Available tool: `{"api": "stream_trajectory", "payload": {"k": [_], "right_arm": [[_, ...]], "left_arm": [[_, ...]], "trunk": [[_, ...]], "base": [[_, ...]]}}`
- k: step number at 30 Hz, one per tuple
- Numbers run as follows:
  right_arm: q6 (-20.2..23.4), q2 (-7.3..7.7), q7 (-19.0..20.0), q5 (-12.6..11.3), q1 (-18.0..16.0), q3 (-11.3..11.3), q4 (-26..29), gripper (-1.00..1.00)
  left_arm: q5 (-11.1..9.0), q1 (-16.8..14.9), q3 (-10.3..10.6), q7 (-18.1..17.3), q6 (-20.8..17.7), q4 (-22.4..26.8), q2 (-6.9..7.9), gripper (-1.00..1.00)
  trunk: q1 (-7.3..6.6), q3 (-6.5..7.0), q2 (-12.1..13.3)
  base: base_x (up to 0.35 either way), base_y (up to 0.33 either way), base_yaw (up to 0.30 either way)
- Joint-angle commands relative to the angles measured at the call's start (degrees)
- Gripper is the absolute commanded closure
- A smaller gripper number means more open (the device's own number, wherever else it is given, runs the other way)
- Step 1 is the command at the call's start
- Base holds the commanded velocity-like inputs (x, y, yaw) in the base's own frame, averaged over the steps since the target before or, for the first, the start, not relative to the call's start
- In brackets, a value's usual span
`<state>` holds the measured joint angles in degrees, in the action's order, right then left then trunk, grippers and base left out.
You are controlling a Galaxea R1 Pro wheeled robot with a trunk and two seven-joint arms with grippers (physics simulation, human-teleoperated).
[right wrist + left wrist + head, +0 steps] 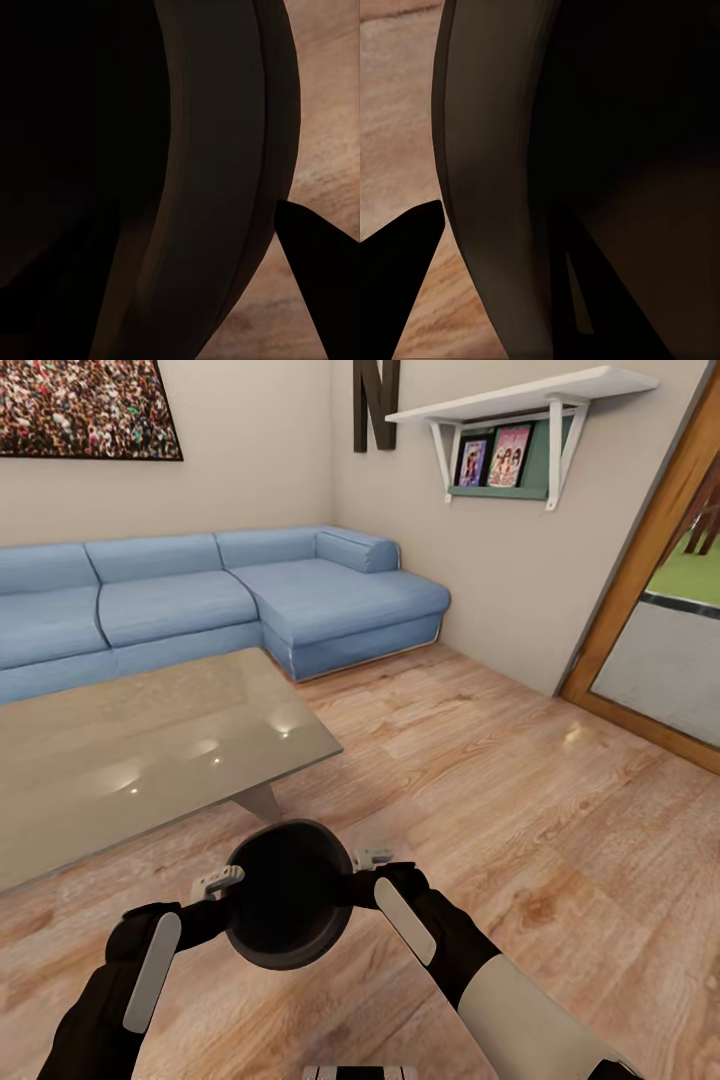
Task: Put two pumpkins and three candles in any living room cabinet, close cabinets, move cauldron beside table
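The cauldron [288, 905], a round black pot with a dark, empty-looking inside, hangs between my two arms just above the wood floor. It sits close to the near corner of the glass-topped table [150, 750]. My left gripper [222, 882] is shut on its left rim and my right gripper [372, 857] is shut on its right rim. In the left wrist view the cauldron's rim [495, 187] runs past one dark finger [397, 270] on its outside. The right wrist view shows the cauldron's rim [217, 187] with a finger [322, 277] outside it. Pumpkins, candles and cabinet are out of view.
A blue corner sofa [200, 600] stands behind the table along the back walls. A white wall shelf [520, 405] with pictures hangs at the upper right. A wood-framed glass door [660, 640] is at the right. Wood floor [520, 790] stretches to the right of the table.
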<state>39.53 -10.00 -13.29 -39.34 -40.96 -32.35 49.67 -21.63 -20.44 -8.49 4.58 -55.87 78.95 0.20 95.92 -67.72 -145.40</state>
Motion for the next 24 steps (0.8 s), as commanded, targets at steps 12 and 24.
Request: {"api": "stream_trajectory", "payload": {"k": [12,24], "right_arm": [[0.0,0.0,-0.5,-1.7,-0.1,-0.3,0.0,1.0],[0.0,0.0,-0.5,-1.7,-0.1,-0.3,0.0,1.0]], "left_arm": [[-1.1,0.0,-0.9,0.6,-0.2,1.1,0.41,1.0],[-1.1,0.0,-0.9,0.6,-0.2,1.2,0.41,1.0]], "trunk": [[0.26,-2.49,-0.2],[0.26,-2.49,-0.2]], "base": [[0.0,0.0,0.0],[0.06,0.0,0.0]]}}
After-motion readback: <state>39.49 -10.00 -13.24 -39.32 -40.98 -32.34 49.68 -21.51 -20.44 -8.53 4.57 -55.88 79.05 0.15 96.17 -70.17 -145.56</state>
